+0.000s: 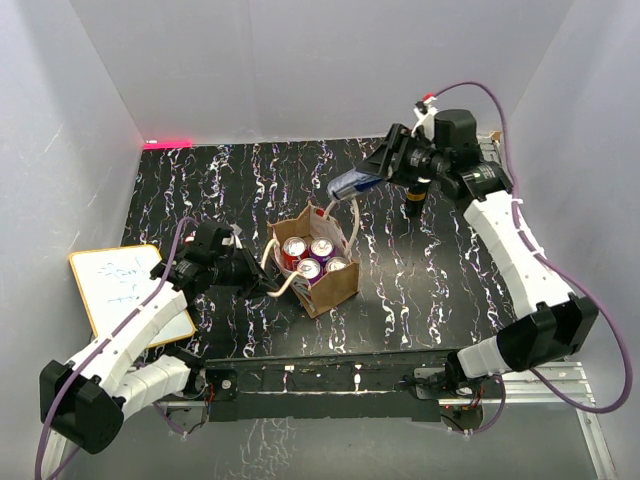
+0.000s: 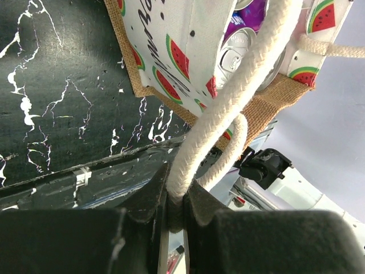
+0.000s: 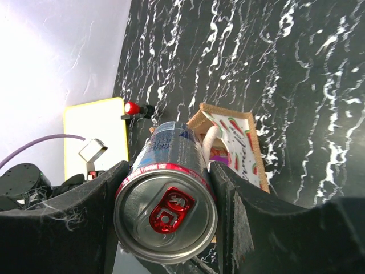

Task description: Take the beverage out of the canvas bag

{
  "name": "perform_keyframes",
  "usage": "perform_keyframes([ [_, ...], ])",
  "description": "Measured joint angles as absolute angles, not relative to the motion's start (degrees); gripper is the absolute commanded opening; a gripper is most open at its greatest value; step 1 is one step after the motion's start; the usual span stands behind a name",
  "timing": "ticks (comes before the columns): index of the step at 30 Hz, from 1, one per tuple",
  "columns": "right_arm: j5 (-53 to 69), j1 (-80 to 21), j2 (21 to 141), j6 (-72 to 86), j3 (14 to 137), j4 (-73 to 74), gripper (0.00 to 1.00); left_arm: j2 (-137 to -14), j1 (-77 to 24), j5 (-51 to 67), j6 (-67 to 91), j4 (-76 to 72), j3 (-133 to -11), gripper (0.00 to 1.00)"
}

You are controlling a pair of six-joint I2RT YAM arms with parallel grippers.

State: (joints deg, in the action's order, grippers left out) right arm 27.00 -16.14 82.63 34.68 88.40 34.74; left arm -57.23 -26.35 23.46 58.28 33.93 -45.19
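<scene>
Pinches one cream handle (image 2: 228,108) of the bag (image 1: 335,285) in the left gripper (image 2: 175,208), jaws closed tight on the rope at lower centre of the left wrist view; probably meant to pin the bag to the table (image 1: 420,260) so nothing drags it upward. Grips a can (image 3: 166,211) on its side in the right gripper (image 1: 365,177), clamped round the body, upper centre-right of the top view, above the bag's far rim and clear of it. Leaves four more cans (image 1: 312,256) upright inside the bag, mid-frame. Hard to tell whether the held can brushes the far handle; looks to be touching. Seems to need only bare table for setting down.
</scene>
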Motion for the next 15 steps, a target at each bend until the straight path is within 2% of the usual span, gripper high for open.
perform_keyframes([
  [6, 17.23, -14.13, 75.07, 31.90, 87.15, 38.13, 0.08, -58.52, -26.35, 24.69, 56.12, 34.85, -45.84, 0.00],
  [15, -8.60, -14.09, 55.92, 33.98, 65.04, 41.58, 0.08, -61.10, -26.35, 26.24, 53.06, 36.10, -46.85, 0.00],
])
